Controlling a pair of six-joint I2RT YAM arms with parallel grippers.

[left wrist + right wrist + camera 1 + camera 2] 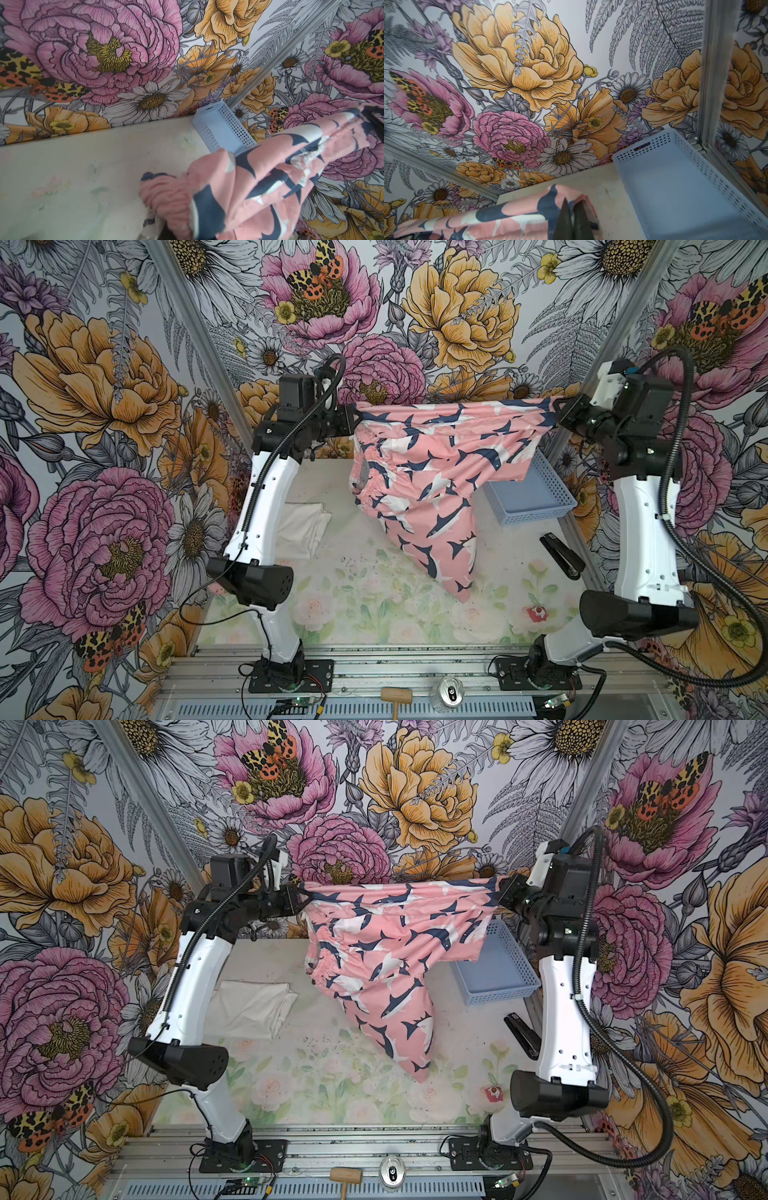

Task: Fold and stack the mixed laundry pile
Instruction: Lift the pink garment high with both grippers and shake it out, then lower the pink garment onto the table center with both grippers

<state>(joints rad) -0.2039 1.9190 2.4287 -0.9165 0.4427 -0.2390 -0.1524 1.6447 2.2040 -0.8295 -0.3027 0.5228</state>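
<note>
Bare table [353,614] before draped pink garment [428,489]

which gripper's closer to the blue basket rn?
Right. The right gripper, shut on the pink garment, is raised just beside the far end of the blue basket. The left gripper clamps the garment's opposite corner, well away.

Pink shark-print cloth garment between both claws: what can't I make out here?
- Left claw: fingertips buried in the bunched pink shark-print cloth garment in both top views.
- Folded white cloth T-shirt: part hidden behind the left arm in both top views.
- Light blue perforated plastic basket: part covered by the hanging garment in both top views.
- Right claw: base cut off by the right wrist view's edge.
</note>
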